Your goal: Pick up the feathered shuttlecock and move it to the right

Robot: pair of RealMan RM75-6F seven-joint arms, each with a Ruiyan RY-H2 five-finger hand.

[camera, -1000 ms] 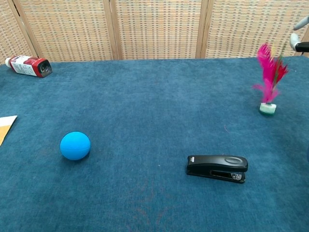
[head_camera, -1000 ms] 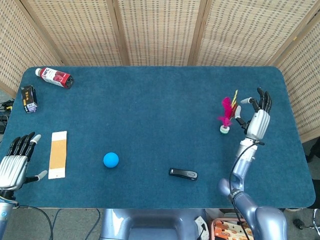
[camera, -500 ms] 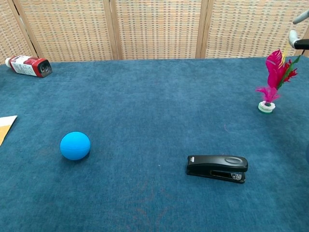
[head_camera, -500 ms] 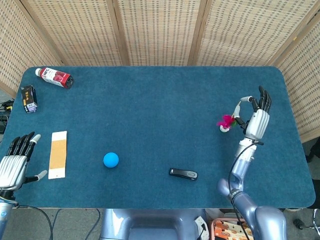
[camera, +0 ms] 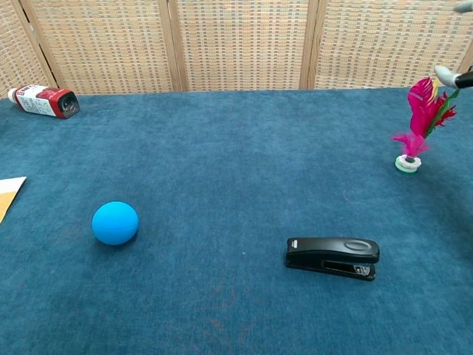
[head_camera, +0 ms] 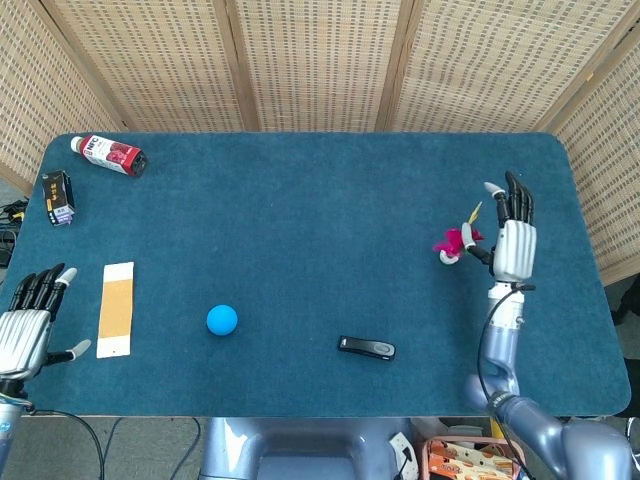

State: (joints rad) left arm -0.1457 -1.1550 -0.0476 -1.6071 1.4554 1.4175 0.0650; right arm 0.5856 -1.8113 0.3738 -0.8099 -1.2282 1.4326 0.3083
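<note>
Right hand point(head_camera: 515, 240) released, fingers spread, just beside the upright feathered shuttlecock point(head_camera: 455, 244) at frame right. Risk: a stray finger brush topples it.

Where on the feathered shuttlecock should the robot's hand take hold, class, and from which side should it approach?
Probably the pink feather stem just above the white base of the shuttlecock, pinched from the right. It stands on its base with the feathers leaning toward the right hand, which waits open beside it. The base is low and flat against the table, hard for fingers to get under.
</note>
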